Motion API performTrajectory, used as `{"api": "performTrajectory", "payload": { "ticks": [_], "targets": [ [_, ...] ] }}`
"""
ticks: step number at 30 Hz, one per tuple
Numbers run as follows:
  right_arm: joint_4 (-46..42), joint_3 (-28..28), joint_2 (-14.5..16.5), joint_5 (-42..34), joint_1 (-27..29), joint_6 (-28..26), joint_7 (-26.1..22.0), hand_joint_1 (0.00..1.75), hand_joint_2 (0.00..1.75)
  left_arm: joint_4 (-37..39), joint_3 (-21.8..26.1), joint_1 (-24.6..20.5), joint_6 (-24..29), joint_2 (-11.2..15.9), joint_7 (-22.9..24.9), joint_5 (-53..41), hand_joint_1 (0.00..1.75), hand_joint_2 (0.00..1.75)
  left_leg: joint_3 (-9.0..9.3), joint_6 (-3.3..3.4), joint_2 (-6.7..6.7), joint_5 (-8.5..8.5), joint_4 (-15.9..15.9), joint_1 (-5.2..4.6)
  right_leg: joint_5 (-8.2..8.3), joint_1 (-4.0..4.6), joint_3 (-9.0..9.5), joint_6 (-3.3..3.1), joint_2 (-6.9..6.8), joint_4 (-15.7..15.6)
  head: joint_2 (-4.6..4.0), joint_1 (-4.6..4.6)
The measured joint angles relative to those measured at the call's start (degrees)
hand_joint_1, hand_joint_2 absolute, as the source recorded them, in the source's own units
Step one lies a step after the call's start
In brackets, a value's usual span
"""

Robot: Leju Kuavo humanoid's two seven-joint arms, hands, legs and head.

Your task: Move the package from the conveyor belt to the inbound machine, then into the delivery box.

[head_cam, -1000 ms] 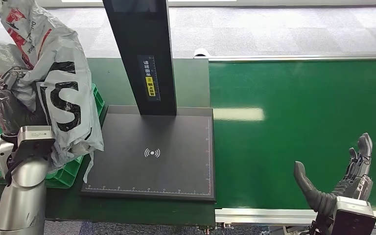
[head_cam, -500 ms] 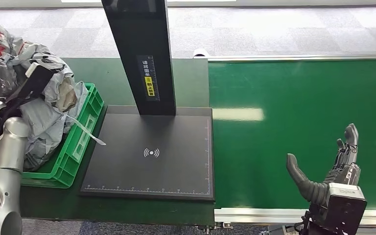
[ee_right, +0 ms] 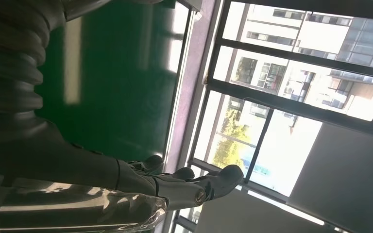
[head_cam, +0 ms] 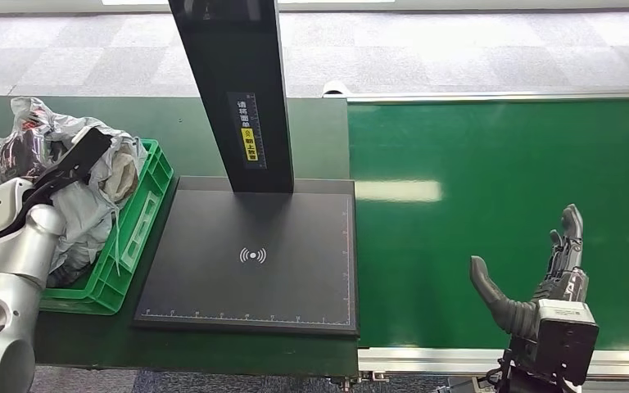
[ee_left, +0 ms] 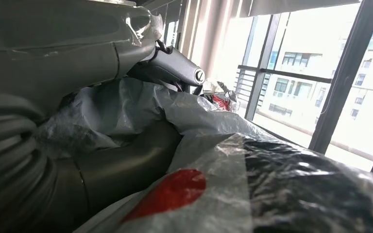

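Package [head_cam: 74, 196]: we find the grey plastic mailer crumpled into the green delivery box [head_cam: 143, 229], bulging above its rim; we judge it sits there because this is the task's last stop.
Delivery box: at the left end of the counter [head_cam: 172, 135], just beside the left edge of the inbound machine [head_cam: 250, 258]; placed close, we think, so the transfer is short.
Left hand [head_cam: 70, 164]: down on top of the package inside the box. In the left wrist view the thumb [ee_left: 126, 165] lies tucked under a fold of the bag and a finger [ee_left: 175, 68] arches over it, so we read the hand as gripping the bag, not yet let go.
Right hand [head_cam: 540, 278]: fingers apart, holding nothing, raised over the near edge of the conveyor belt [head_cam: 500, 205]; we judge it parked out of the way.
Inbound machine: scan plate bare, black post [head_cam: 229, 90] upright at its far edge.
Stage: placement nearly done; release remains.
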Motion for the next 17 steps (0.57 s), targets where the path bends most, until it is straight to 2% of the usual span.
{"api": "performTrajectory", "payload": {
  "ticks": [5, 8, 12, 15, 17],
  "targets": [
    [0.32, 0.29, -0.11, -0.16, -0.25, 0.73, 0.42, 0.0, 1.75, 1.85, -0.1, -0.66, -1.22, -0.12, 2.96, -0.71, 1.75, 1.75, 0.01, 0.0, 0.0, 0.0, 0.0, -0.01, 0.0, -0.01, 0.01, 0.0, 0.0, 0.0, 0.0, 0.01],
    [0.6, 0.74, -0.11, 0.01, -0.49, 0.9, 0.69, 0.0, 1.75, 4.32, -1.04, -1.44, -3.76, -0.73, 8.37, -4.14, 1.75, 1.75, 0.02, 0.0, -0.01, 0.0, 0.01, -0.01, 0.0, -0.02, 0.02, 0.0, -0.02, 0.0, 0.0, 0.01],
    [0.92, 1.46, -0.1, 0.45, -0.9, 0.93, 1.32, 0.0, 1.75, 7.95, -2.68, -3.0, -9.82, -2.01, 16.29, -7.64, 1.75, 1.75, 0.06, 0.0, -0.02, 0.0, 0.01, -0.01, 0.0, -0.02, 0.09, 0.0, -0.01, 0.0, 0.0, -0.01],
    [0.96, 1.78, -0.1, 0.69, -0.91, 0.95, 1.69, 0.0, 1.75, 9.86, -2.92, -4.02, -14.61, -2.73, 17.55, -7.66, 1.75, 1.75, 0.13, 0.0, -0.03, -0.01, 0.0, -0.01, 0.0, -0.02, 0.16, 0.0, -0.02, 0.0, 0.0, -0.01],
    [0.97, 1.86, -0.1, 0.77, -0.91, 0.97, 1.8, 0.0, 1.75, 10.42, -2.92, -4.26, -15.8, -2.95, 17.53, -7.62, 1.75, 1.75, 0.17, 0.0, -0.04, -0.01, 0.0, -0.01, 0.0, -0.02, 0.19, 0.0, -0.03, 0.0, 0.0, -0.01]
  ]
}}
